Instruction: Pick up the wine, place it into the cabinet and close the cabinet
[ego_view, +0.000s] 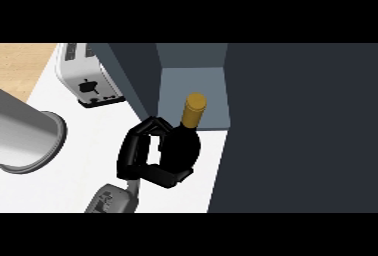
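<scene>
Near the centre of the frame, a black hand has its fingers and thumb curled around the dark body of the wine bottle. Its grey forearm enters from the lower edge, left of centre (I cannot tell for sure which arm it is, but its position suggests the left one). The bottle's golden neck points toward the top of the frame, into the open cabinet, whose pale grey inside shows at the upper middle. The dark cabinet door fills the right side of the frame. A toaster stands at the upper left on the white counter, and a grey metal pot is at the left edge.
</scene>
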